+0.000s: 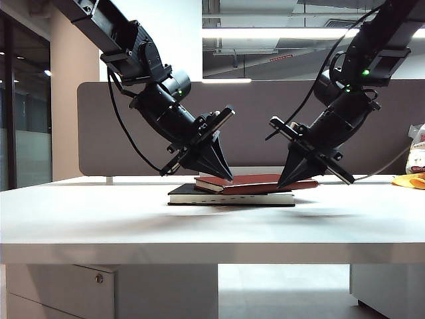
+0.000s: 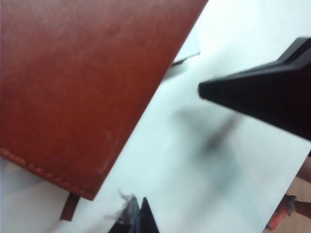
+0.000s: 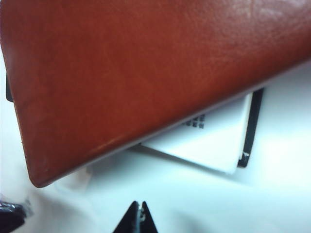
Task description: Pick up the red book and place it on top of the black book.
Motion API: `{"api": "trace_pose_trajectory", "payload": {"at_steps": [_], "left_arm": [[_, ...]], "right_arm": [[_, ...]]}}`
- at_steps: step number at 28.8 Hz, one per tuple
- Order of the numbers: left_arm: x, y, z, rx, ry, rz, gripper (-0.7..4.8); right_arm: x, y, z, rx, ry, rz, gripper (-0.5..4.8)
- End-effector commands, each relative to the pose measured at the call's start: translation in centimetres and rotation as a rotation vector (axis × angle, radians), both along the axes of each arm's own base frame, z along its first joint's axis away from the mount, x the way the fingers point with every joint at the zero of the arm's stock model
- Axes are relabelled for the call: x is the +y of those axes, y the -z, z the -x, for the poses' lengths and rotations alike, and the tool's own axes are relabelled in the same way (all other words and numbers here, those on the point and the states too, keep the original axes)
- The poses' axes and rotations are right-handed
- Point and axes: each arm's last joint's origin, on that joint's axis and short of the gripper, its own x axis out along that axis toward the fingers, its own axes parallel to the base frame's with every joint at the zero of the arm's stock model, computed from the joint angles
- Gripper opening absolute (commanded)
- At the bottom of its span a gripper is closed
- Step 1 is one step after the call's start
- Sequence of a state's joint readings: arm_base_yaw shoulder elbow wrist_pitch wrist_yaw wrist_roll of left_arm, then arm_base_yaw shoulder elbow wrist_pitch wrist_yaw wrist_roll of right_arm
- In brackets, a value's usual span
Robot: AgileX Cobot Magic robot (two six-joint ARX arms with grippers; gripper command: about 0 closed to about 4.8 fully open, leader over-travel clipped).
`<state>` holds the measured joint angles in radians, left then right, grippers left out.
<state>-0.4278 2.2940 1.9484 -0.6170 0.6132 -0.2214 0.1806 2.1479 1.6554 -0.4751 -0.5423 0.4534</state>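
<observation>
1. The red book [image 1: 255, 182] is already lying on top of the black book [image 1: 229, 197], mid-surface [image 1: 199, 226], a bit skewed, with one end sticking past the black one's edge.
2. The left gripper [image 1: 226, 174] is hovering at the red book's left end. Its jaws look shut in the left wrist view and are holding nothing.
3. The right gripper [image 1: 285, 181] is sitting at the right end, jaws pinched shut and empty.
4. My take: to finish well, lift both straight up and off, no sideways drag, or the top book slides.
5. Writing: some tiny dark print is showing on the black book's pale part in the right wrist view, too blurry to read. No brands visible.
</observation>
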Motion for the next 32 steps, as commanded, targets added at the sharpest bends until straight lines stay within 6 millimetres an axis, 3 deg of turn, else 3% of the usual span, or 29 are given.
{"api": "trace_pose_trajectory", "payload": {"at_steps": [1, 9, 20, 32], "left_arm": [[-0.2, 0.0, 0.1, -0.001, 0.004, -0.01, -0.06], [-0.2, 0.1, 0.0, -0.018, -0.011, -0.029, -0.06], [-1.0, 1.9, -0.2, 0.006, -0.004, -0.04, -0.06], [-1.1, 0.6, -1.0, -0.075, -0.052, -0.044, -0.06]], "right_arm": [[0.0, -0.6, -0.1, -0.031, -0.005, -0.005, -0.01], [0.0, -0.6, -0.1, -0.032, -0.005, -0.006, -0.01], [0.0, -0.6, -0.1, -0.032, -0.006, -0.006, -0.01], [0.1, -0.6, -0.1, -0.028, -0.016, -0.018, -0.01]]}}
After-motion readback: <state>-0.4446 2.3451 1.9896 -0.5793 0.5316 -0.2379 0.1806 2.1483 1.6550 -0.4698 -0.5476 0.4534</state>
